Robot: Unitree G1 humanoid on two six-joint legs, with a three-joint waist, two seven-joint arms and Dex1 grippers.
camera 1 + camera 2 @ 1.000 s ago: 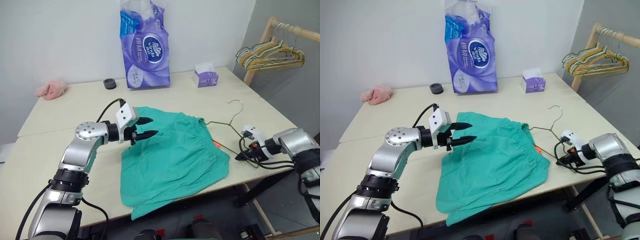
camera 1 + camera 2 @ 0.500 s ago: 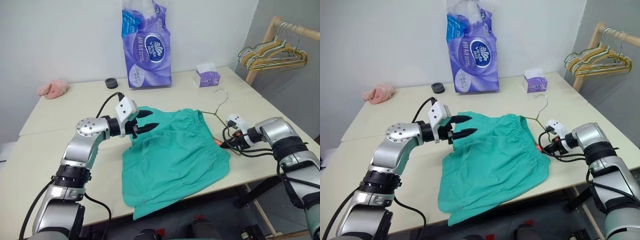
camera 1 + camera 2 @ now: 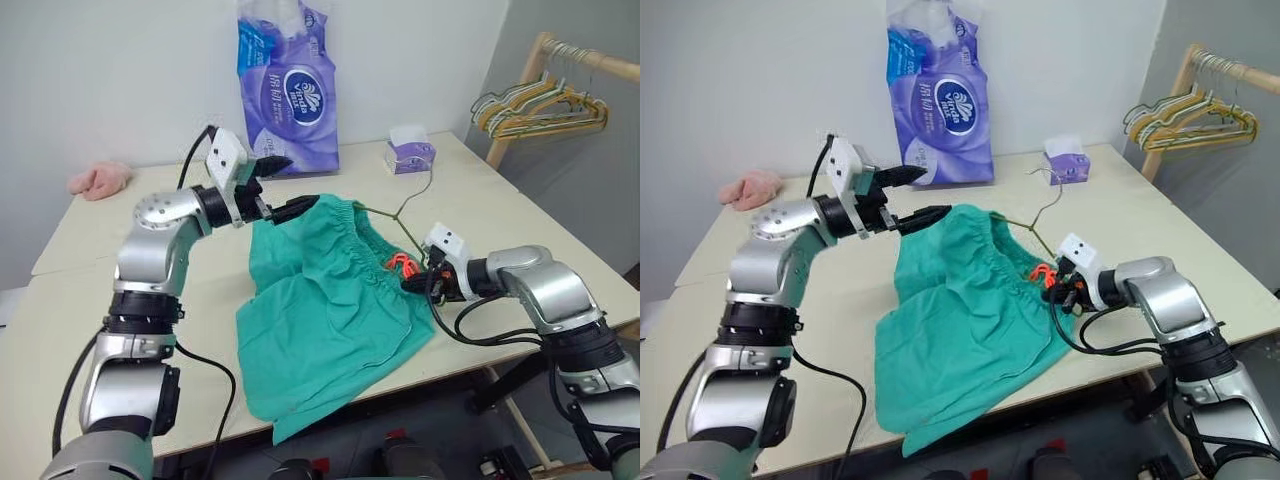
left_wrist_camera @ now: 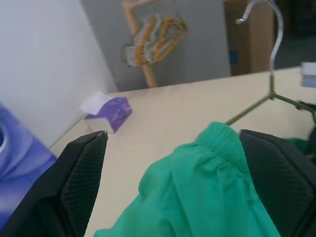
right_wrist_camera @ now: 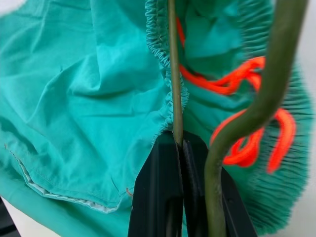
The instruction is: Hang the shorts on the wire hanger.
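The teal-green shorts (image 3: 320, 310) lie on the table with their gathered waistband at the far end, and an orange drawstring (image 3: 400, 265) shows at the waist opening. My left gripper (image 3: 285, 186) hovers open just left of the waistband's far corner, its lower finger (image 3: 300, 208) at the cloth's edge. From its wrist view the waistband (image 4: 217, 143) lies between the spread fingertips. My right gripper (image 3: 413, 284) is shut on the wire hanger (image 3: 410, 200) at the waistband's right side. One hanger arm (image 5: 171, 74) runs along the elastic edge, and the hook (image 3: 1042, 172) points up and away.
At the back stand a tall purple tissue pack (image 3: 288, 90) and a small tissue box (image 3: 411, 155). A pink cloth (image 3: 100, 180) lies at the far left. A wooden rack with several hangers (image 3: 540, 105) stands off the table's right side. The shorts' legs overhang the table's front edge (image 3: 470, 365).
My left gripper rose and opened wider at the waistband's far corner. My right gripper carried the hanger left, up against the shorts' waist. The waistband has bunched leftward.
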